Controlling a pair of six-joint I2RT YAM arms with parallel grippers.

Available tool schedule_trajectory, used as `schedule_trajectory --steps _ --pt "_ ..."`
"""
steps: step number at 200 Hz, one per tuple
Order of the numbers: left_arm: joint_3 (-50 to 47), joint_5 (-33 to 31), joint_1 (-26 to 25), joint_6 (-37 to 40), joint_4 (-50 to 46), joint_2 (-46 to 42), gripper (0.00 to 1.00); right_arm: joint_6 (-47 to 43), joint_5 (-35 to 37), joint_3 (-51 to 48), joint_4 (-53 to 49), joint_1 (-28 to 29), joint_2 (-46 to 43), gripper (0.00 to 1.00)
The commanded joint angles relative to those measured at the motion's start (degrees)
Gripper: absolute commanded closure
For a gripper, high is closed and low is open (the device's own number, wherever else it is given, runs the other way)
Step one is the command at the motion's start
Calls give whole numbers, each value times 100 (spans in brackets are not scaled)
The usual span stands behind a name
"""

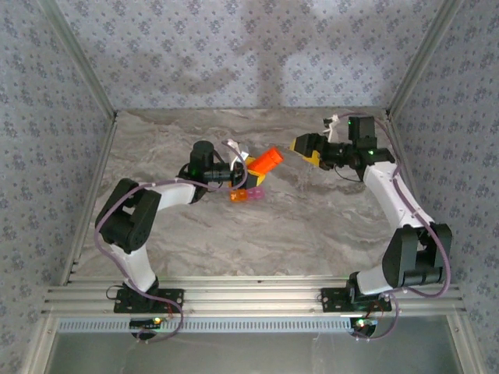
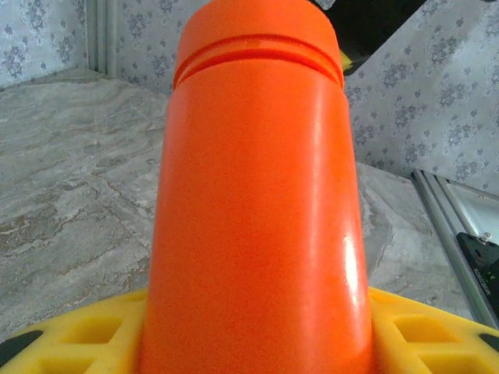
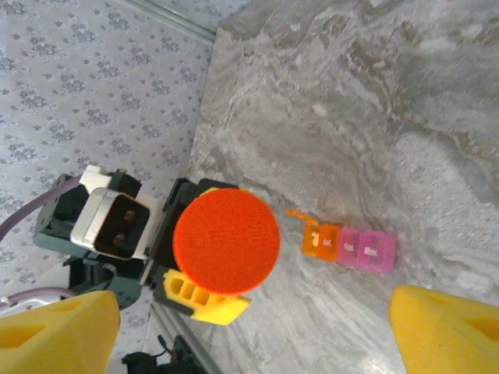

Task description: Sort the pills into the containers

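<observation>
My left gripper (image 1: 248,173) is shut on the body of an orange cylindrical bottle (image 1: 269,161), which tilts up toward the right arm. In the left wrist view the bottle (image 2: 257,195) rises between the yellow fingers (image 2: 437,335). My right gripper (image 1: 302,146) hangs open a short way from the bottle's round cap (image 3: 226,241), apart from it, its fingertips (image 3: 444,327) spread wide. The containers (image 3: 348,245), joined orange and pink compartments, lie on the table just below the bottle, the orange one's lid flipped up. They also show beside my left gripper as the containers (image 1: 245,195). The pills are out of view.
The marble tabletop (image 1: 312,226) is walled by patterned panels at the back and both sides. An aluminium rail (image 1: 249,300) runs along the near edge by the arm bases.
</observation>
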Motion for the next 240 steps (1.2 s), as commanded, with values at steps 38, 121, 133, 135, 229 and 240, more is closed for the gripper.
schedule_trajectory --steps 38,121,133,135,229,240 --pt "-31 201 62 -26 162 -320 100 -228 190 -70 374 -87 64 15" --pt "13 230 87 4 125 -304 100 -562 56 364 93 -23 435 25" --pt "30 241 92 56 49 -313 100 -612 8 398 81 33 490 25" --pt "30 237 90 59 29 -313 100 -627 6 405 76 45 498 25" --pt "108 336 113 106 -54 -184 100 -906 -264 1034 -170 583 1055 19" --pt "109 336 118 105 -54 -173 100 -896 -284 1043 -160 612 1096 19"
